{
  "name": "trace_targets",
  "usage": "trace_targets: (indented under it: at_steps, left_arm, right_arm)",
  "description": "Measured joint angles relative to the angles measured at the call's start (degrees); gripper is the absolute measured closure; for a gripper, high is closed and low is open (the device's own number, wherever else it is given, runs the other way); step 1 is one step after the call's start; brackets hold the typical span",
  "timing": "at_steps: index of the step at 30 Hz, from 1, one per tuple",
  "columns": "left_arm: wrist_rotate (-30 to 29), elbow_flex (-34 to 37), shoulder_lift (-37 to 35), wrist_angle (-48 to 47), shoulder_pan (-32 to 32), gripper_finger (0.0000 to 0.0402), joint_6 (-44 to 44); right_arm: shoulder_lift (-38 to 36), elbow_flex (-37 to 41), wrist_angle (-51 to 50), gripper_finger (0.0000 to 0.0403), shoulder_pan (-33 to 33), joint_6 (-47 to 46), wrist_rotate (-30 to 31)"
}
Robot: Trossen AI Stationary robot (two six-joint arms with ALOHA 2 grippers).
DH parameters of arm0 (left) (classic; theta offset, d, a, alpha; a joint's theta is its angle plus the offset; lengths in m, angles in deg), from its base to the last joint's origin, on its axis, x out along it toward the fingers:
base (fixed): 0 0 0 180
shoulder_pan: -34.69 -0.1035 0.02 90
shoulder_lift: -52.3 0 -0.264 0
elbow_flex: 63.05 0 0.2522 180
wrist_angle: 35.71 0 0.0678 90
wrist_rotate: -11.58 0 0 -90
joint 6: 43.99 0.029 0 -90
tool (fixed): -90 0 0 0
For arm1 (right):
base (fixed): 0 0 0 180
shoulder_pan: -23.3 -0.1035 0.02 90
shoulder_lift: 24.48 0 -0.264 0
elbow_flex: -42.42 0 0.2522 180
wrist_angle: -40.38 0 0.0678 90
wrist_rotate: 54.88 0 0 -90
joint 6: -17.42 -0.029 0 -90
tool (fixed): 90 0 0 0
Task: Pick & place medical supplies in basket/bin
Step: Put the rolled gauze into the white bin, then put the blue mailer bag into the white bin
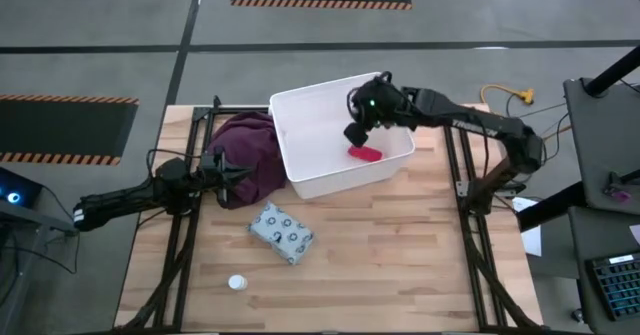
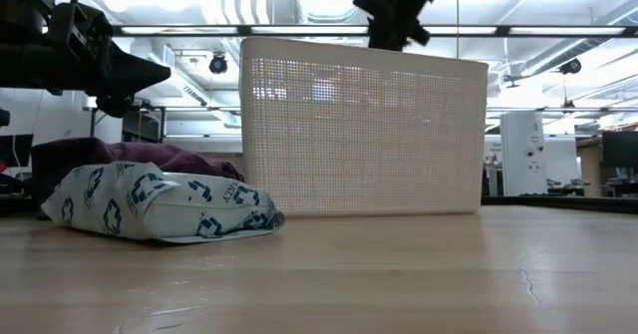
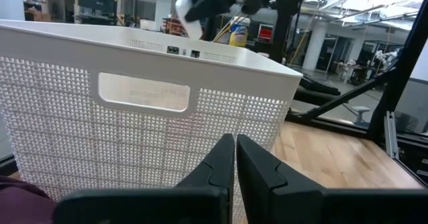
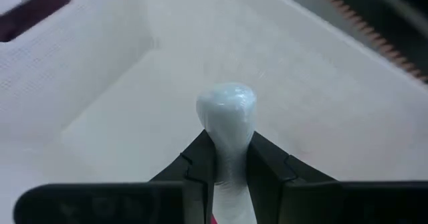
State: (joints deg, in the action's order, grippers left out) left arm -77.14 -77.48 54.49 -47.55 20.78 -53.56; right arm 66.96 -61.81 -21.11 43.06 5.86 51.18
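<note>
The white bin stands at the table's far middle, with the red oblong piece lying on its floor. My right gripper hangs over the bin's inside, shut on the white short cylinder. The pale blue-grey spotted packet lies flat on the table near the bin, also in the low view. The small white round piece sits by the near edge. My left gripper is shut and hovers over the maroon cloth, facing the bin's left wall. My right gripper pinches the white short cylinder between its two fingers, coming from above and slanting down into the bin. The cylinder's rounded end sticks out beyond the fingertips. It is lifted clear above the bin's floor.
The maroon cloth lies bunched against the bin's left side. Bare wooden table spreads near and right of the bin. Black frame rails run along both table sides. The bin's tall wall blocks the low view.
</note>
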Motion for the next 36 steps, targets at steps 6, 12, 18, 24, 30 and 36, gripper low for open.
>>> trace_targets:
  at_steps: [6, 12, 18, 24, 30, 36]
  left_arm:
    - [0.00, 0.01, 0.02, 0.00, -0.01, 0.0402, 0.00]
    - [0.00, 0.00, 0.02, 0.00, 0.00, 0.0402, -0.01]
    - [0.00, 0.02, 0.02, 0.00, -0.01, 0.0402, -0.01]
    - [0.02, 0.01, 0.02, 0.00, -0.01, 0.0402, 0.00]
    - [0.01, 0.00, 0.02, 0.00, -0.01, 0.0402, -0.01]
    - [0.02, 0.02, 0.02, 0.00, -0.01, 0.0402, 0.01]
  right_arm:
    - [3.88, 0.17, 1.64, 0.0348, 6.04, -0.26, -4.16]
    - [7.61, 0.28, 0.88, 0.0334, 10.53, -2.46, -4.36]
    - [8.17, 0.28, 0.71, 0.0266, 11.58, -3.14, -4.59]
    - [8.10, 0.28, -0.26, 0.0201, 11.58, -3.47, -4.66]
    - [2.94, 0.96, 5.53, 0.0190, 8.84, 2.55, -16.34]
    - [-11.00, 12.57, 27.98, 0.0212, -7.06, 6.56, -23.42]
